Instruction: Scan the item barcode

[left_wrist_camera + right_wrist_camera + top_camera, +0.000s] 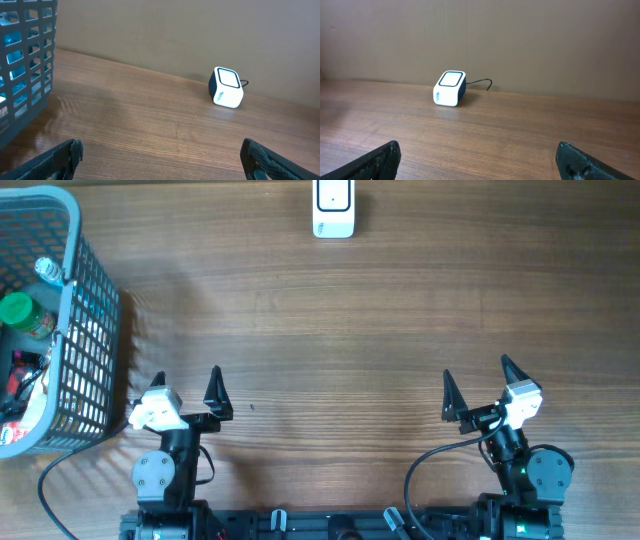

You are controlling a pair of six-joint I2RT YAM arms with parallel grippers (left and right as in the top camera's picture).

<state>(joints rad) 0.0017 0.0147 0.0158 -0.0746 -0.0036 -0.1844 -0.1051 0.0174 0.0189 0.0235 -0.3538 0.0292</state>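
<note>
A white barcode scanner (333, 210) with a dark side and a cable stands at the table's far edge; it shows in the left wrist view (228, 88) and the right wrist view (449, 88). Items lie in a blue-grey mesh basket (85, 330) at the left, among them a green-capped bottle (18, 310). No barcode shows. My left gripper (187, 385) hangs open and empty near the front edge, just right of the basket. My right gripper (478, 375) is open and empty at the front right. Bare wood lies between both pairs of fingers (161, 150) (478, 148).
The basket's wall (30, 60) rises close on the left of the left gripper. A plain wall runs behind the table's far edge. Wooden tabletop (330, 350) stretches between the grippers and the scanner.
</note>
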